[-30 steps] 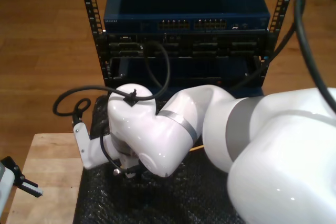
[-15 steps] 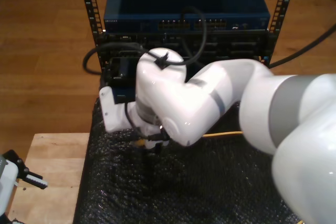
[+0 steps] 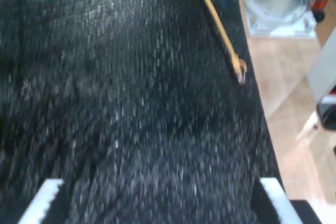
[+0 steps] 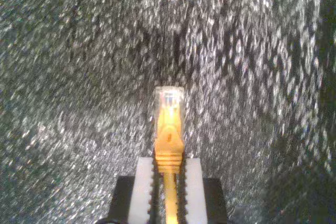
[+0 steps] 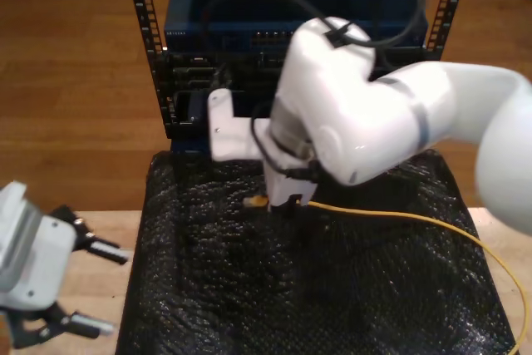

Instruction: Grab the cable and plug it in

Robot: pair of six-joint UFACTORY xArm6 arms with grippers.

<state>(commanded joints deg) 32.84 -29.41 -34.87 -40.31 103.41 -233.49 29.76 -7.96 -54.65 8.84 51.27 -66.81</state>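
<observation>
Cable [image 4: 169, 129] is pinched just behind its clear plug in my second gripper [image 4: 169, 174] over the black mat [image 5: 366, 288], while my first gripper [image 3: 157, 203] has jaws spread wide.

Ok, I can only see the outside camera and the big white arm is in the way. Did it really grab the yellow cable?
Observer: Yes. In the second wrist view my second gripper is shut on the cable, pinching it between its toothed pads.
Operator: Where's the plug bit?
Observer: The clear plug sticks out just past the fingertips, pointing away from the gripper.
Operator: And the other claw, is it holding anything?
Observer: No. In the first wrist view my first gripper is open, with just the black mat showing between its fingers.
</observation>
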